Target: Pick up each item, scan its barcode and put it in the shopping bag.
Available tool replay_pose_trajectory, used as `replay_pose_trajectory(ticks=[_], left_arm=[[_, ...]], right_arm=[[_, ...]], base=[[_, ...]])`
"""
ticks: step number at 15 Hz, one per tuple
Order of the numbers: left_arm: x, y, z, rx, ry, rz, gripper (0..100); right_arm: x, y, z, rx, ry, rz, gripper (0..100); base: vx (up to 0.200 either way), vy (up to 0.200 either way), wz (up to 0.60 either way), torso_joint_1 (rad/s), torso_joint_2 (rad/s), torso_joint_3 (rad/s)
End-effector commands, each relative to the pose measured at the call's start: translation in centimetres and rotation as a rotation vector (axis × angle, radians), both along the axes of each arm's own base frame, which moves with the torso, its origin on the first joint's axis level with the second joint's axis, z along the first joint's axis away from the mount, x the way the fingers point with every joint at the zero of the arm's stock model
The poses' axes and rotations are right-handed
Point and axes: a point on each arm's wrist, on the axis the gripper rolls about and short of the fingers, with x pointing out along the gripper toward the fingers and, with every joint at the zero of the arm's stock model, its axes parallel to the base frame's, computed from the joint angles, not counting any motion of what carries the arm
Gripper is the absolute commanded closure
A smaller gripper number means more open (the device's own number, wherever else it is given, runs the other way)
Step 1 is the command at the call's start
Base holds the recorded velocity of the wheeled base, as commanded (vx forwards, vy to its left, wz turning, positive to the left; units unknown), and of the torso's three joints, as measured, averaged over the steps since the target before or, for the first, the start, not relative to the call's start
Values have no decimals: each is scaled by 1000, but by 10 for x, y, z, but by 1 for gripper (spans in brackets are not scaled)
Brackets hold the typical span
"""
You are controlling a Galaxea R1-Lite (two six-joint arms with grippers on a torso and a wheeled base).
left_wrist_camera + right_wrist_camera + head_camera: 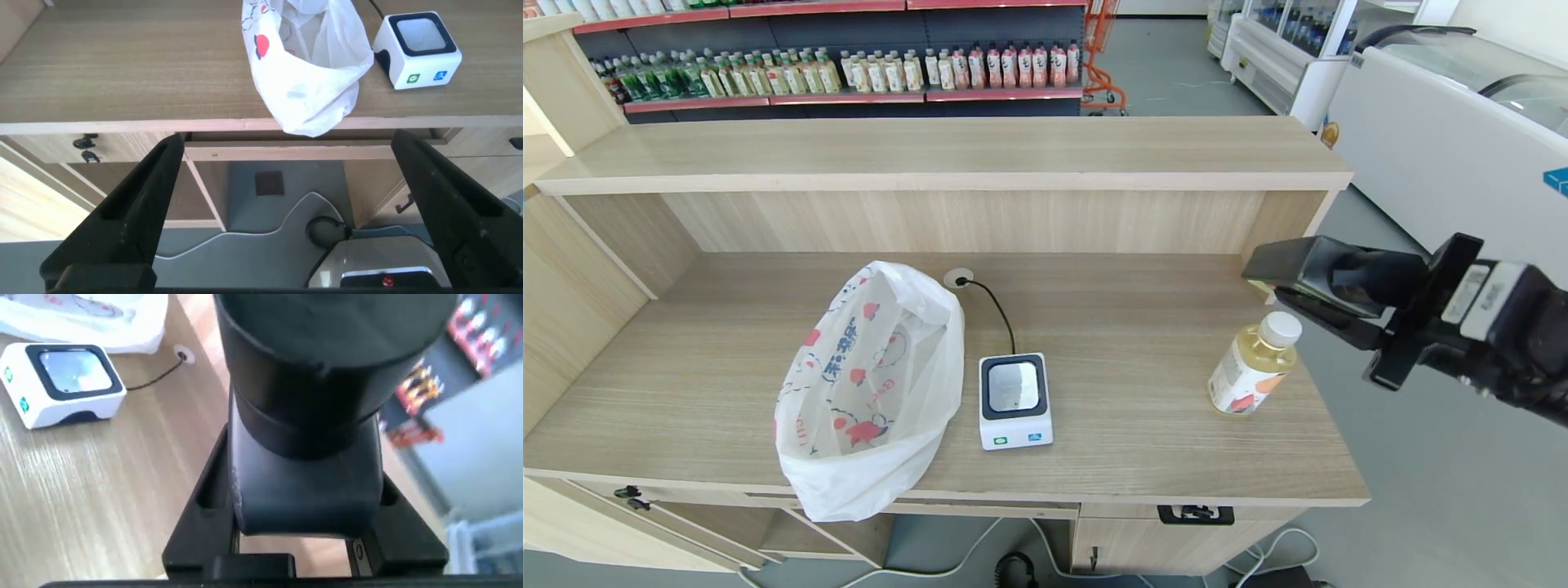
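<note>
A white shopping bag [870, 384] with red print stands open on the left half of the wooden counter [1127, 343]. Beside it sits the white barcode scanner [1014, 398], window facing up. A bottle of yellow drink [1252, 367] with a white cap stands upright near the counter's right edge. My right gripper [1372, 286] hovers just above and to the right of that cap, shut on a black item [1294, 265] that shows large in the right wrist view [327, 392]. My left gripper [288, 143] hangs open higher than the counter's front edge, in front of the bag [306, 57].
A black cable [996, 306] runs from the scanner to a hole at the counter's back. A raised ledge [947, 155] walls the far side. Shelves of bottles stand behind it, chest freezers [1445, 122] to the right. Drawers and cables lie under the counter.
</note>
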Motion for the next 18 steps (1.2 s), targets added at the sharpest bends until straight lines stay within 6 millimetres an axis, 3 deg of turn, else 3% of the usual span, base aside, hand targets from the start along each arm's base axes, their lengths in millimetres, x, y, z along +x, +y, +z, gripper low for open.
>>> replay_pose_trajectory(ticks=[1,3,6,8,18], left_arm=[[0,0,0,0,0,0,0],[0,0,0,0,0,0,0],[0,0,0,0,0,0,0],[0,0,0,0,0,0,0],[0,0,0,0,0,0,0]], right_arm=[[-21,4,14,-105,-236,69,100],[-30,16,32,-199,-574,119,100],[-51,28,55,-214,-1117,34,100],[-63,53,48,-209,-1248,183,100],[-74,54,43,-247,-1395,349,100]], base=[[0,0,0,0,0,0],[0,0,0,0,0,0],[0,0,0,0,0,0],[0,0,0,0,0,0],[0,0,0,0,0,0]])
